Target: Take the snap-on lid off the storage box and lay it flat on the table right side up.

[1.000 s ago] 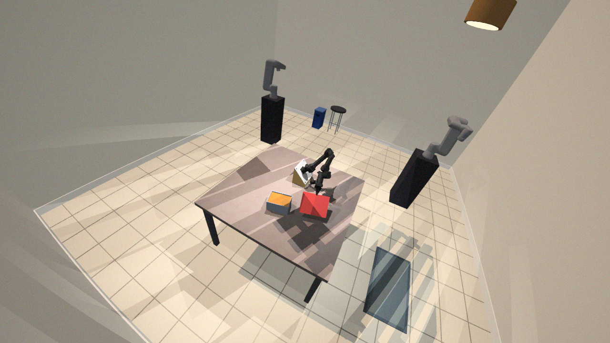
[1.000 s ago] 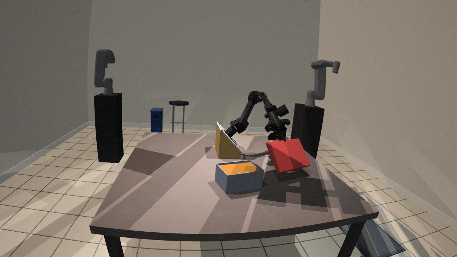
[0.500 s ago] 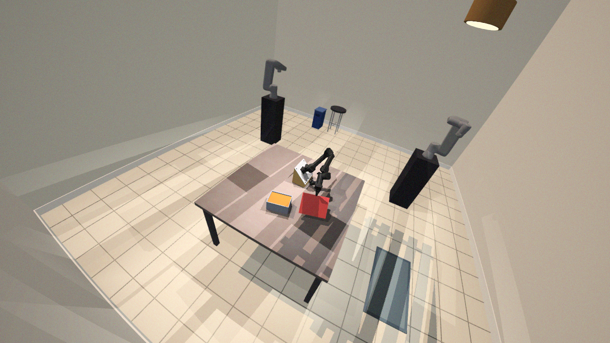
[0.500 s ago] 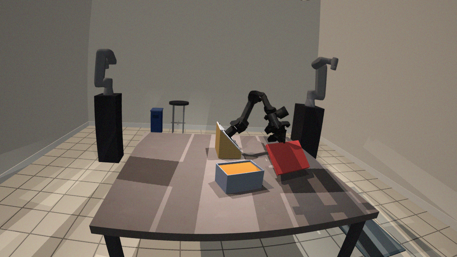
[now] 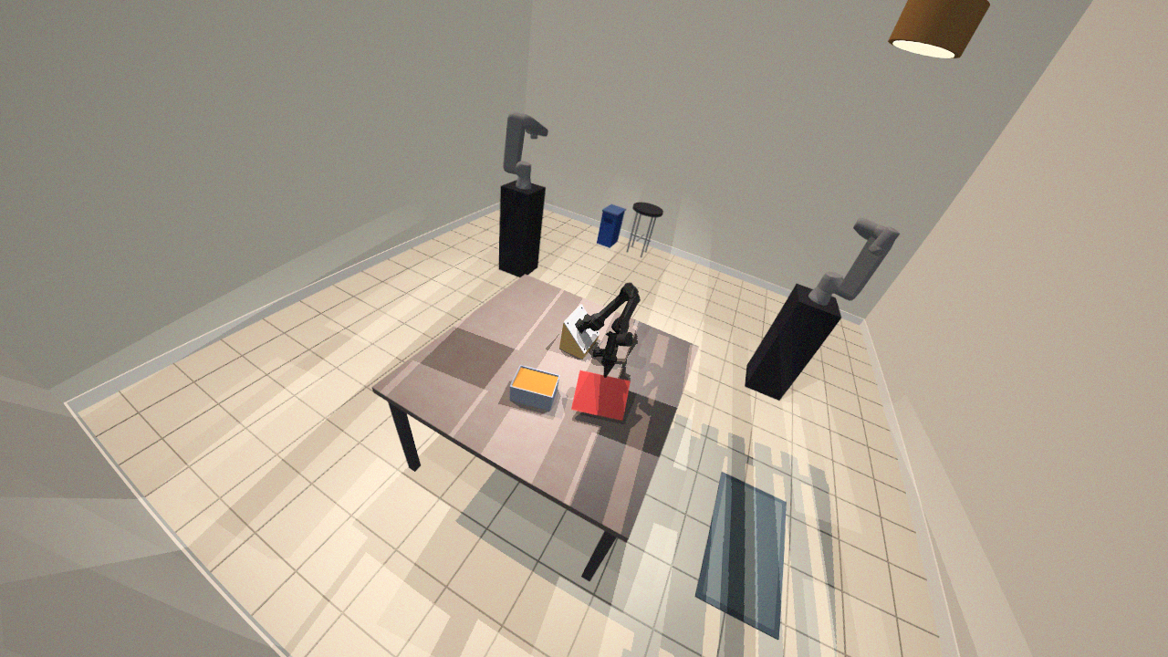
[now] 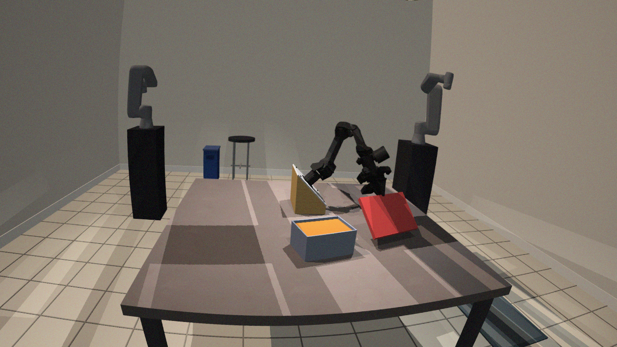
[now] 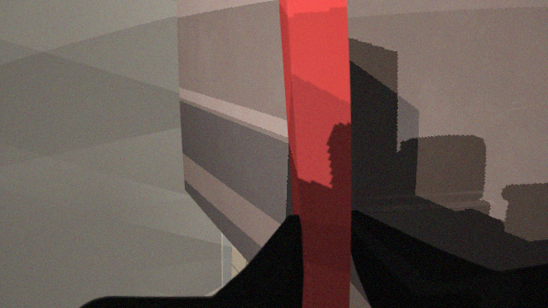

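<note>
The storage box [image 5: 534,400] [image 6: 331,246] is blue-grey and stands upright on the table [image 5: 457,408] [image 6: 224,289], its top open with an orange surface inside. The red lid [image 5: 601,397] [image 6: 390,217] [image 7: 318,56] is off the box, to its right in the top and exterior views. My gripper [image 5: 606,373] [image 6: 383,193] [image 7: 322,223] is shut on the lid's far edge. The lid is tilted, its near edge lower, with a shadow beneath it. Whether its low edge touches the table is hard to tell. Its underside is hidden.
The arm's base sits on a tan wedge stand [image 5: 573,341] [image 6: 307,200] with a white sloped face, behind the box. Two grey arms on black pedestals [image 5: 521,228] [image 6: 146,172] stand beyond the table. A blue bin [image 5: 610,226] [image 6: 211,163] and a stool [image 5: 647,210] [image 6: 241,139] are farther back.
</note>
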`<state>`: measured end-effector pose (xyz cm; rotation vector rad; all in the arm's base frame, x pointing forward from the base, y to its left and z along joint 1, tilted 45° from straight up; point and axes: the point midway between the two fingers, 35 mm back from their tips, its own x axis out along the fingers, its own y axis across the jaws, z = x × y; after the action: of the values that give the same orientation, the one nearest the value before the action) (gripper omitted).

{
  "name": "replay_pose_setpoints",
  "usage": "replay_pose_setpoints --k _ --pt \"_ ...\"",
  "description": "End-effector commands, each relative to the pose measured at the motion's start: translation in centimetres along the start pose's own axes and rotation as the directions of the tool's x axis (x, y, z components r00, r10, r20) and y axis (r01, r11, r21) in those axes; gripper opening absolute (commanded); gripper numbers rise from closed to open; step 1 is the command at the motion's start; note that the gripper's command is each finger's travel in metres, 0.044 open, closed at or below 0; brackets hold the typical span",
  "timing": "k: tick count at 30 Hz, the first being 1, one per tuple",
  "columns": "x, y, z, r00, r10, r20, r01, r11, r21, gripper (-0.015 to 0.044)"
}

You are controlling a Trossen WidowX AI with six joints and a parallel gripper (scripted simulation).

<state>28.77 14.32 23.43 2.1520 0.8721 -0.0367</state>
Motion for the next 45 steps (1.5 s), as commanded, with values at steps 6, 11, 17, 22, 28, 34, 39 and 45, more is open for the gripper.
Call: replay_pose_setpoints --k 6,11,17,22,28,34,39,45 --pt "0.5 -0.4 0.2 1.000 0.007 0.007 -0.007 1.000 0.004 0.0000" --pt "0.7 -0.7 0.2 1.000 0.007 0.007 -0.008 1.000 0.004 0.0000" --pt "1.0 -1.1 0.2 1.000 0.008 0.007 -0.008 1.000 0.004 0.0000" --pt "1.3 -1.4 0.2 1.000 0.008 0.007 -0.008 1.000 0.004 0.0000" --pt "1.6 -1.8 0.2 1.000 0.008 0.006 -0.008 1.000 0.005 0.0000" --pt "1.9 -2.1 0.2 1.000 0.008 0.006 -0.008 1.000 0.005 0.0000" --pt "2.2 -2.4 0.2 1.000 0.008 0.006 -0.008 1.000 0.005 0.0000" --pt "2.5 -2.8 0.2 1.000 0.008 0.006 -0.008 1.000 0.005 0.0000"
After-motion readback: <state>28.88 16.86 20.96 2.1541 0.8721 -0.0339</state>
